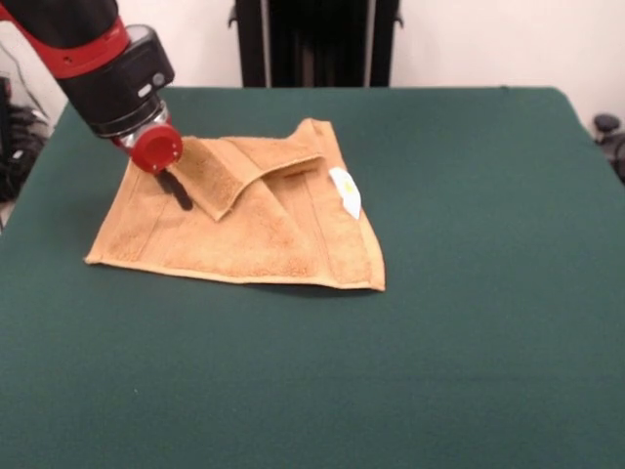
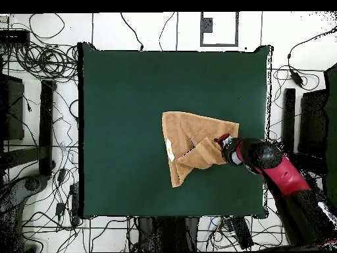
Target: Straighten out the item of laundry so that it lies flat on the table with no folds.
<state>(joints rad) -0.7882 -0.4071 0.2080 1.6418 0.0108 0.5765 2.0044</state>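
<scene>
The gripper (image 1: 176,188) tips show dark against the towel (image 1: 244,234).

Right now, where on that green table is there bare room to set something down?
Nearly everywhere: the table is bare between the towel and the near edge, and across the whole side beyond the white tag. It is crowded only where the gripper meets the towel's folded flap.

One tan-orange terry hand towel (image 1: 244,230) bearing one small white care tag (image 1: 345,191) lies on one large dark green cloth-covered table (image 1: 469,322), with one red and black robot arm (image 1: 103,59) carrying one gripper (image 1: 176,188).
</scene>
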